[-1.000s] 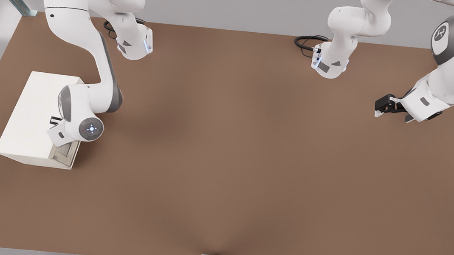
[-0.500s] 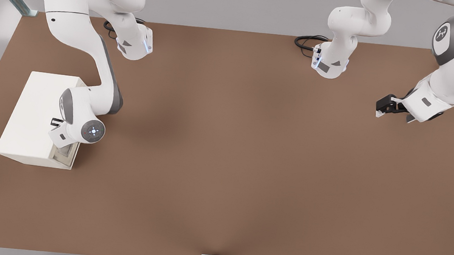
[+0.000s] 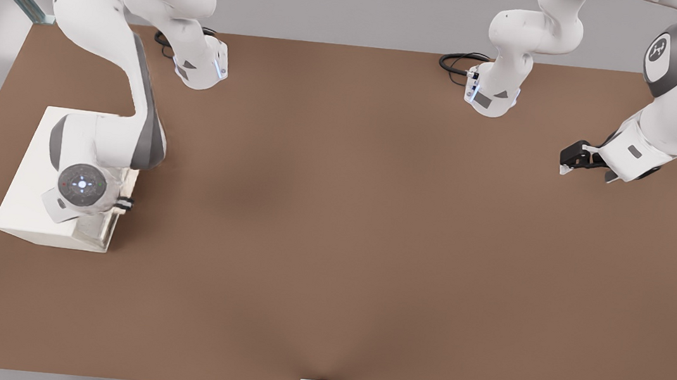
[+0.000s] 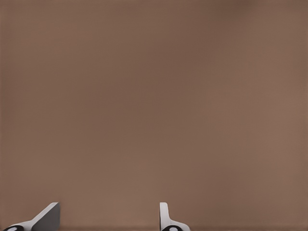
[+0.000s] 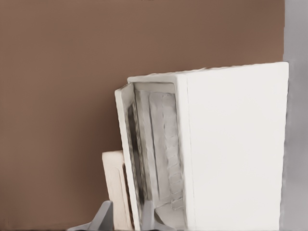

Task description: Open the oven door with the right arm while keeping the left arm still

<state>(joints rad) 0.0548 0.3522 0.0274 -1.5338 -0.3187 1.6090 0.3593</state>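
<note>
The cream-white oven point(image 3: 32, 193) point(image 5: 236, 144) stands on the brown table at the front view's left. Its door point(image 5: 126, 144) stands ajar, hinged away from the box so the ribbed inside shows. The pale tan bar handle point(image 5: 113, 185) runs along the door's outer face. My right arm's wrist hangs over the oven's front end and hides most of the door point(image 3: 96, 234) in the front view. The gripper point(image 5: 126, 219) point(image 3: 122, 203) sits at the door's edge, its fingers point(image 5: 103, 216) closed in on either side of the handle and door rim.
The brown table point(image 3: 334, 228) stretches wide toward the front view's right. The other arm's black gripper point(image 3: 573, 158) hovers near the far right edge. Both arm bases point(image 3: 492, 96) and a black cable stand along the back edge.
My wrist has turned and swung toward the front view's left over the oven's top, its round disc now facing up. The gripper has shifted to the door's front side.
</note>
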